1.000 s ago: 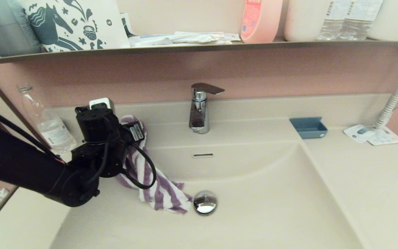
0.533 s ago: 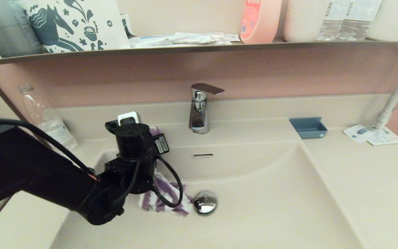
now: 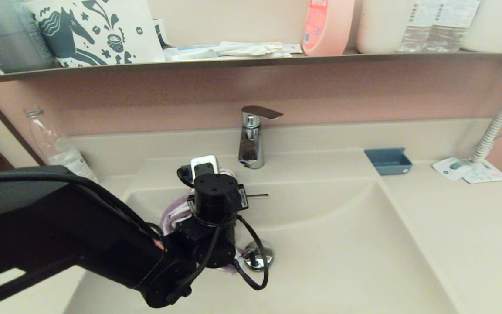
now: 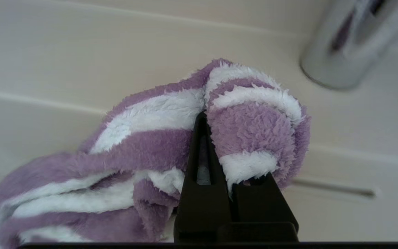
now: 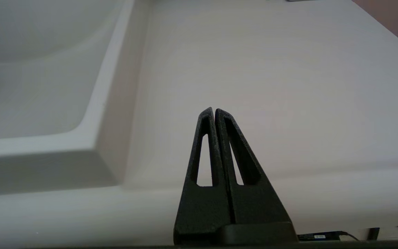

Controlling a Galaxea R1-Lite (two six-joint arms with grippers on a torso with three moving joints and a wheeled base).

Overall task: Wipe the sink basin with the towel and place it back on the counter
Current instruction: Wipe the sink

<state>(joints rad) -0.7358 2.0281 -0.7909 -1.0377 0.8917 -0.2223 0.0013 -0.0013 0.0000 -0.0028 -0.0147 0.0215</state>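
Observation:
My left gripper is shut on the purple-and-white striped towel, which bulges on both sides of the black fingers. In the head view the left arm reaches down into the cream sink basin, its wrist just left of the chrome drain plug. There the towel shows only as a bunch beside and under the wrist, against the basin's back wall. My right gripper is shut and empty, low over the counter to the right of the basin.
A chrome faucet stands behind the basin, with the overflow slot below it. A plastic bottle stands at the back left. A small blue tray and a paper card lie on the right counter. A shelf runs above.
My left arm has swung right and down from the basin's left rim to beside the drain plug, dragging the towel. The hanging towel is now bunched under the wrist.

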